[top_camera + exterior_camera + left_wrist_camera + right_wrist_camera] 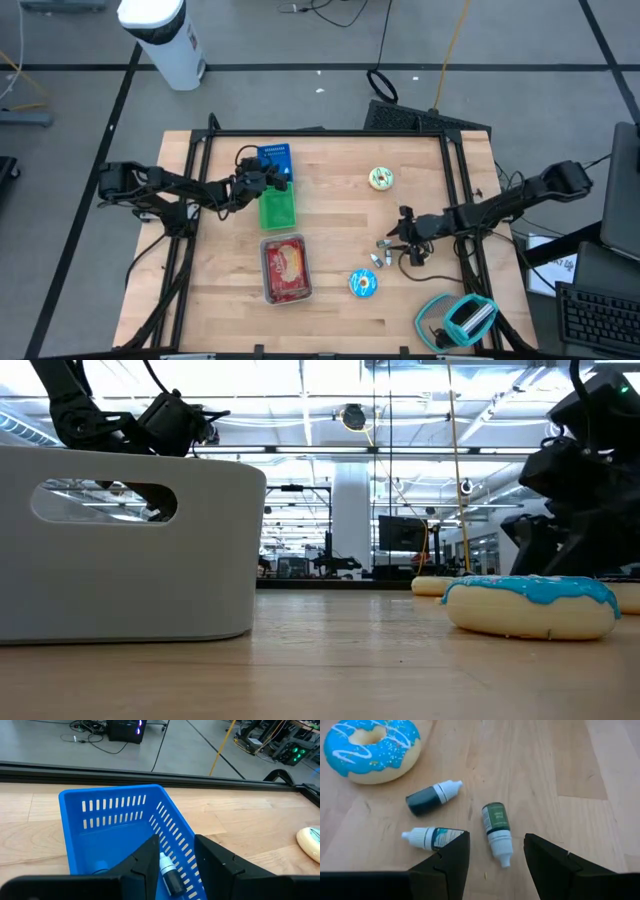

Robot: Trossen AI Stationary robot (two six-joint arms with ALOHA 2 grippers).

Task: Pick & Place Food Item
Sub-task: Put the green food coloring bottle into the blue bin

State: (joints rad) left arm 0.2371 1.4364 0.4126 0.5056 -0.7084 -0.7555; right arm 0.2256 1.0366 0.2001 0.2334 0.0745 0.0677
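Note:
My left gripper [262, 181] [175, 865] hangs open over the blue slotted basket [276, 158] [125, 830] near the table's far edge. A small dropper bottle [170, 872] with a white cap shows in the gap between its fingers, against the basket's inner wall, apart from both. My right gripper [404, 238] [495, 860] is open and points down over three dropper bottles [380, 258] lying on the wood. The green-labelled bottle [497, 832] lies between its fingers. The teal one [431, 837] is beside one finger, and the dark one [431, 798] is farther off.
A green basket [278, 210] sits next to the blue one. A white bin holding red food [286, 268] [130, 550] stands toward the near edge. A blue-iced donut [362, 284] [370, 747] [530, 605] lies near the bottles, and a green-iced donut [381, 178] lies farther back. A teal object [460, 320] is at the near right corner.

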